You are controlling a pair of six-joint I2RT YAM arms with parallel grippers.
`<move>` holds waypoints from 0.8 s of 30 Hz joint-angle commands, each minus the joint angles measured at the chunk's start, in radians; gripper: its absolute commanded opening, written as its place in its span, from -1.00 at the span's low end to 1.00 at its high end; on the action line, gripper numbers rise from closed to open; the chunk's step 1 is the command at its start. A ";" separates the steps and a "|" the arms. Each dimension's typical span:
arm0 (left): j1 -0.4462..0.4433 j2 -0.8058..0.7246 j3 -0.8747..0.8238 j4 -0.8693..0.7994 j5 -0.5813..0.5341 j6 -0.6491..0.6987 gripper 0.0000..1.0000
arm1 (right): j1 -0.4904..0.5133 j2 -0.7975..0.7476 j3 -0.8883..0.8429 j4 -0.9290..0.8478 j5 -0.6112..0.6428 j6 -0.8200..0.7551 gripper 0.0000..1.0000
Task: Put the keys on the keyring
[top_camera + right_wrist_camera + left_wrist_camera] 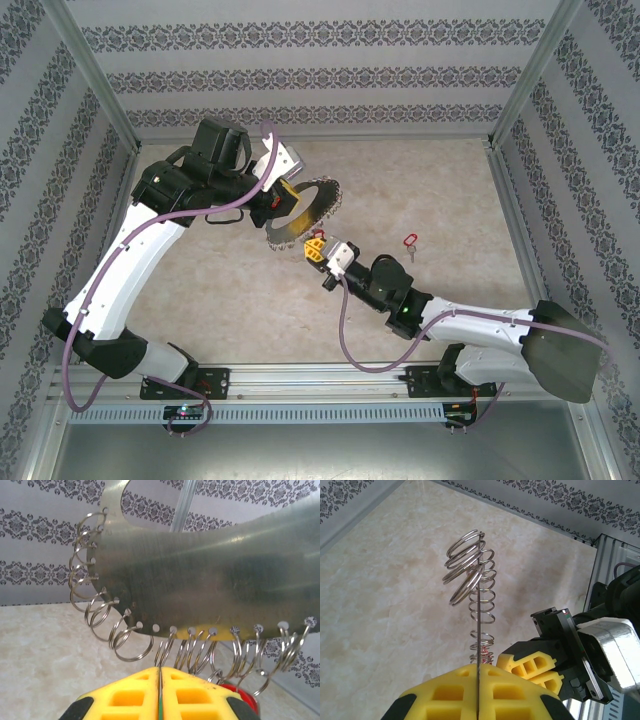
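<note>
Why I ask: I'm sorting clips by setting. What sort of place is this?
Probably a robot test cell: aluminium frame posts enclose a marble-look table, patterned wallpaper panels serve as walls, and two arms stand bolted to a rail.

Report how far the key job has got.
Not done yet; something red sits among loops on the keyring. In hand: left gripper clamps the keyring; right gripper, slightly open, meets its rim. Left: the red key on the table.

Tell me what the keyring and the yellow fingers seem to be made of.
Keyring: apparently brushed grey metal, dull streaked sheen; its small rings look like shiny steel wire. Right fingers: probably matte yellow plastic, with moulded hollow cells.
</note>
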 commanded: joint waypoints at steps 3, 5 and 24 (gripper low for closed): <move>-0.013 -0.030 -0.005 0.053 0.005 -0.021 -1.00 | 0.011 0.014 0.039 0.044 0.047 -0.033 -0.75; -0.013 -0.030 -0.005 0.054 0.005 -0.021 -1.00 | 0.012 0.015 0.038 0.041 0.049 -0.037 -0.73; -0.016 -0.037 -0.006 0.054 -0.002 -0.022 -1.00 | 0.020 -0.036 -0.008 0.012 0.060 -0.072 -0.68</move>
